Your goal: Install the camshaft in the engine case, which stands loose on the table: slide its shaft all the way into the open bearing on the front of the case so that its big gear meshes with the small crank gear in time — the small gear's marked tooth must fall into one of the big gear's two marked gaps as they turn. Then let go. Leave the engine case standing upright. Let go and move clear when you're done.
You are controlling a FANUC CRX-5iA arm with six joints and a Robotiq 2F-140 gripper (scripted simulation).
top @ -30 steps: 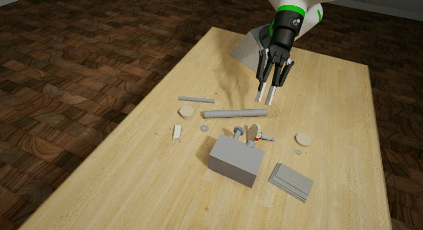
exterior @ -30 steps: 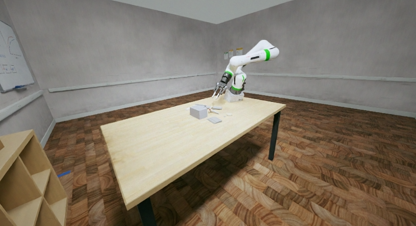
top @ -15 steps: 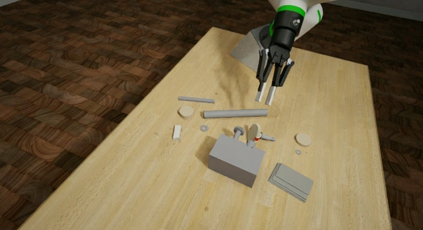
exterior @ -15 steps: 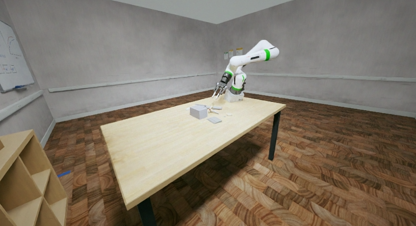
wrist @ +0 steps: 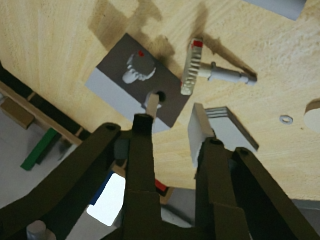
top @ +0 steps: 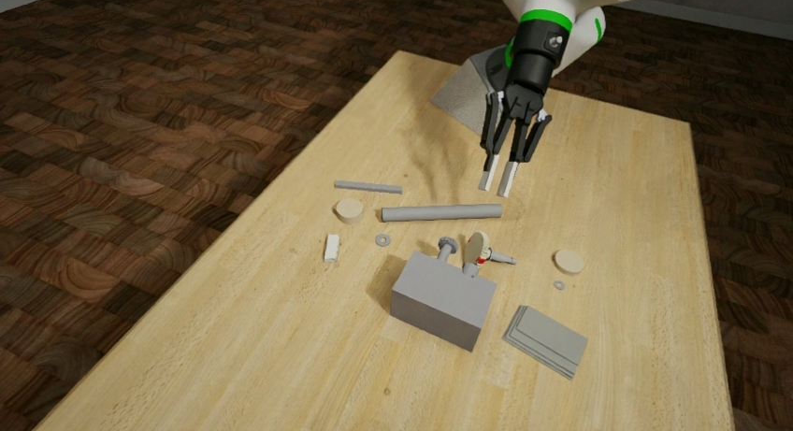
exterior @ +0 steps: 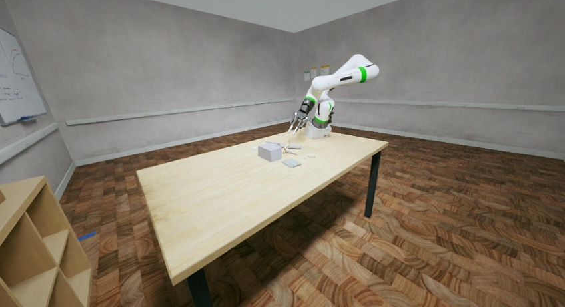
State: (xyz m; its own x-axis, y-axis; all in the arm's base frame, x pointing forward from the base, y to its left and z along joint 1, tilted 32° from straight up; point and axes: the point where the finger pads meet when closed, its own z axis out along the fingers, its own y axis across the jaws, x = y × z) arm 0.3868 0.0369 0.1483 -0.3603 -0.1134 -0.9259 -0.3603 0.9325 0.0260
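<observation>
The grey engine case (top: 439, 302) (exterior: 269, 151) (wrist: 110, 67) stands upright on the table (top: 233, 337). Its small crank gear (top: 447, 242) (wrist: 138, 75) sits on the front face, which points away from the top camera. The camshaft (top: 499, 256) (wrist: 230, 74) lies on the table right beside that face; its big tan gear (top: 476, 249) (wrist: 192, 70), with red marks, stands on edge. My gripper (top: 497, 183) (exterior: 293, 130) (wrist: 173, 112) hangs in the air behind the camshaft, above the long tube's end. Its fingers are nearly closed with a narrow gap and nothing between them.
A long grey tube (top: 440, 212) and a thin rod (top: 367, 186) lie behind the case. Two wooden discs (top: 349, 209) (top: 569, 261), two washers (top: 382, 239) (top: 558, 285), a white block (top: 331, 247) and a grey plate (top: 545, 340) (wrist: 230, 127) lie around it.
</observation>
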